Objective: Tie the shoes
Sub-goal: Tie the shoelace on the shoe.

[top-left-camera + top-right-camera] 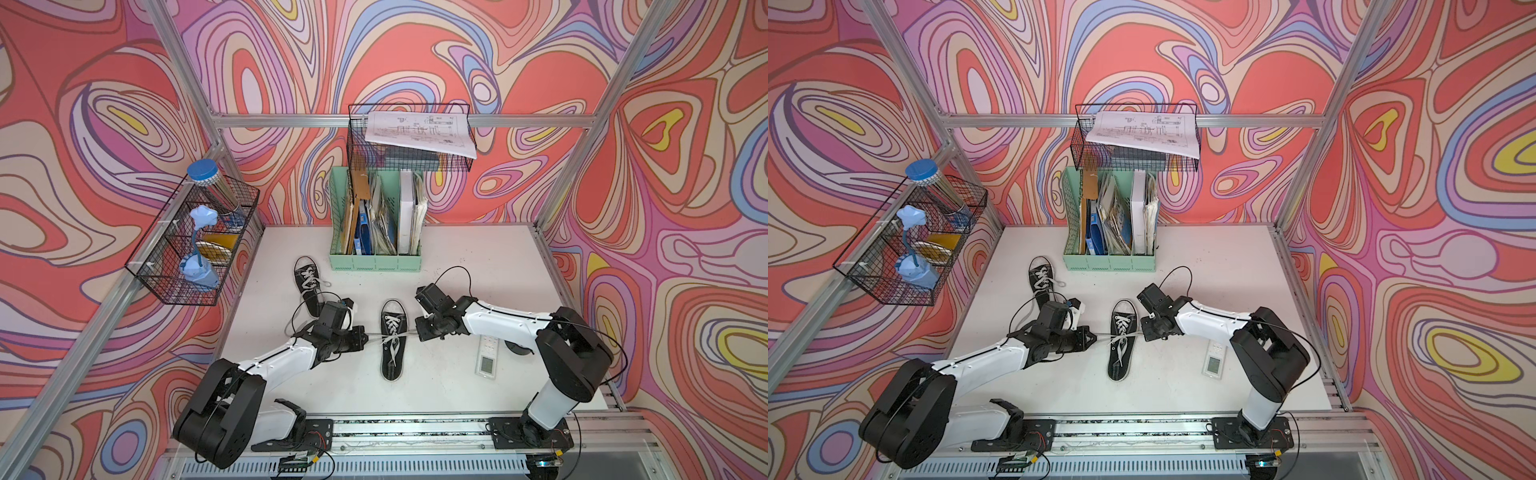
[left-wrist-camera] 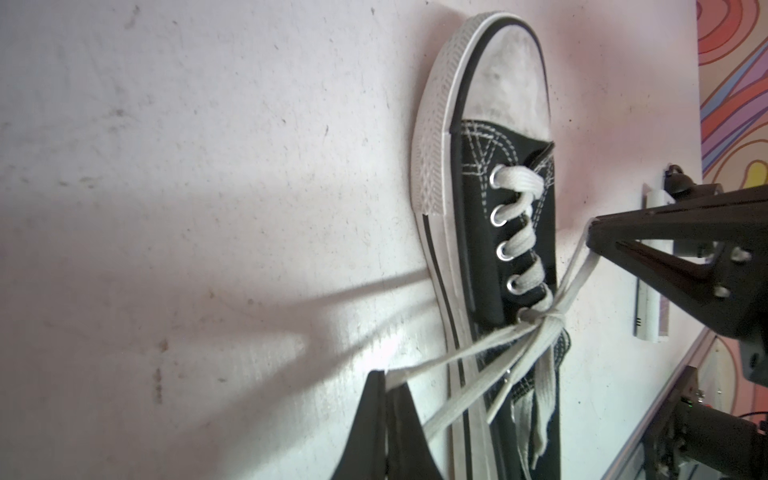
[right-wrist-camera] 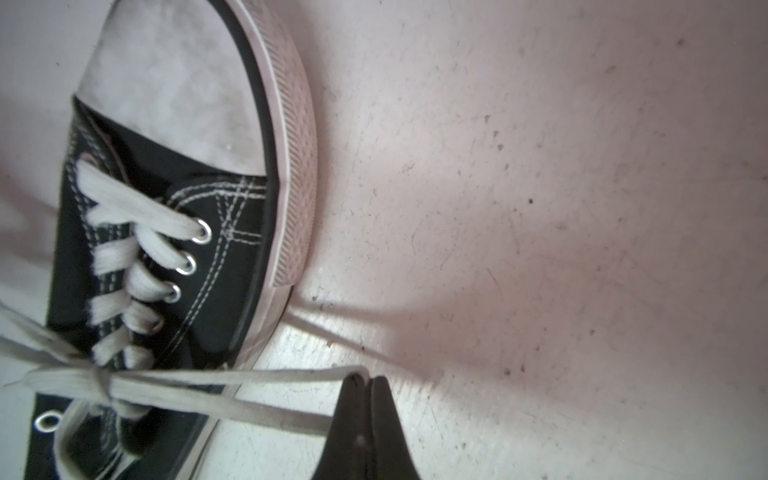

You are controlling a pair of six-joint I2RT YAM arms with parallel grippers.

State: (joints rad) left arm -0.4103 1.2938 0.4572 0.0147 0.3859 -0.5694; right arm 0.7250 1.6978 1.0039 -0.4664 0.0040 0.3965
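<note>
My left claw [image 1: 365, 336] & right claw [image 1: 417, 331]: blk. Shoe [image 1: 391, 359] & its twin [image 1: 305, 272]: blk canvas, white laces [image 1: 393, 326], white sole trim w/ blk stripe. Desk [image 1: 465, 257] white, dark specks. Walls [image 1: 415, 50]: red/pink/purple swirls. File box [image 1: 374, 262] mint green.

The shoe [image 2: 478, 270] has an upper of black woven cloth, matt. Its laces [image 2: 519, 185] are flat woven cloth, a little fuzzy at the edges, and the eyelets [image 2: 498, 218] are small rings of shiny metal. The sole trim [image 2: 432, 166] looks like rubber, finely ribbed near the front; the toe cap [image 2: 507, 83] is smooth, dull and scuffed grey. The desk [image 2: 208, 208] is a hard pale surface, matt, with scratches and dark specks. The jaws of the left gripper [image 2: 388, 384] and of the right gripper [image 3: 366, 380] look like matt black plastic. The arm shells [image 1: 282, 361] are glossy white plastic, the wire basket [image 1: 353, 137] is thin black metal, the frame bar [image 1: 282, 120] brushed metal.
</note>
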